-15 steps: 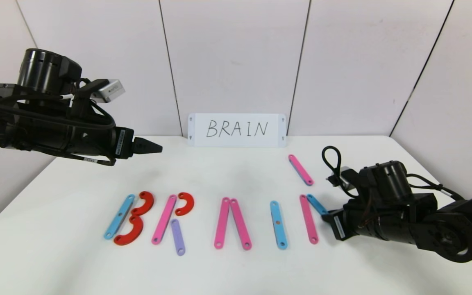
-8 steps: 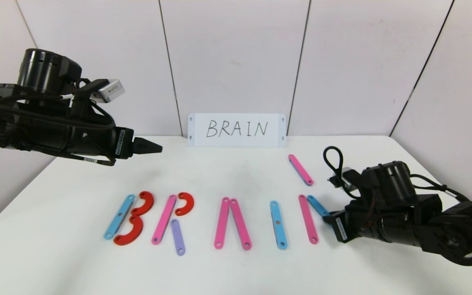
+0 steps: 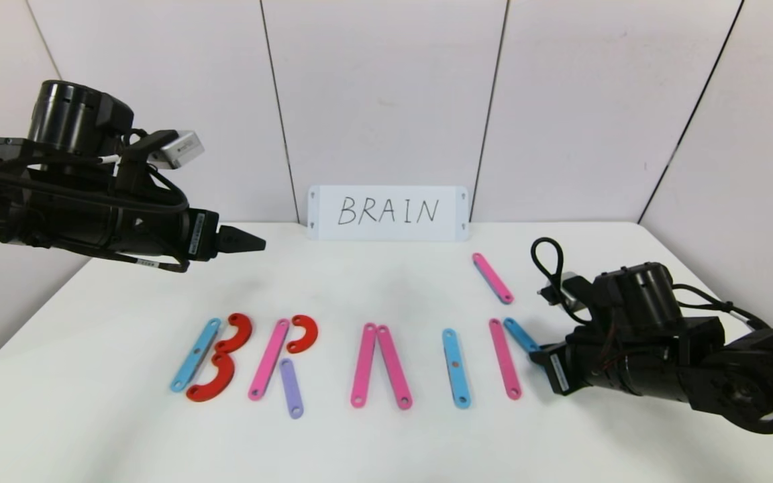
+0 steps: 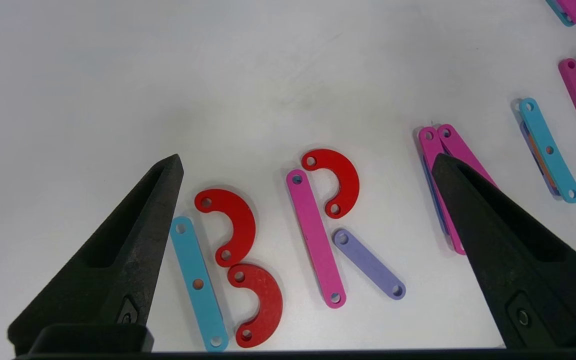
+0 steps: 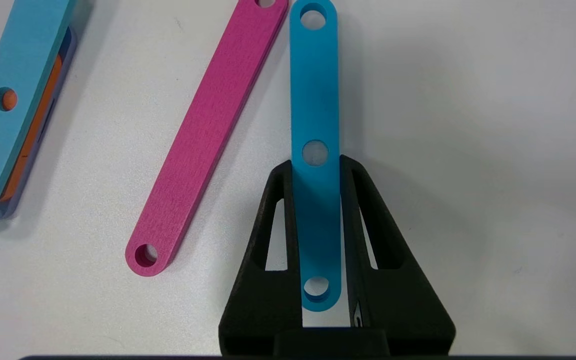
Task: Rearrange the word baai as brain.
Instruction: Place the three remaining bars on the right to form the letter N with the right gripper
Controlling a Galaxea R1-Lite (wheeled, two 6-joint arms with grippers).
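Pink strips (image 3: 363, 364): five; blue strips (image 3: 194, 355): three; purple strip (image 3: 290, 388): one; red curves (image 3: 303, 333): three

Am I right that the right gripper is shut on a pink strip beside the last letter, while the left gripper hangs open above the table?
Not quite: the right gripper is shut on a blue strip, as the right wrist view shows; the pink strip lies free beside it. The left gripper does hang open.

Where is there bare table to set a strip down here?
Bare: the near table edge below the letters, and between the BRAIN card and the letter row. Crowded: around the right tool, shut on a blue strip beside the pink strip.
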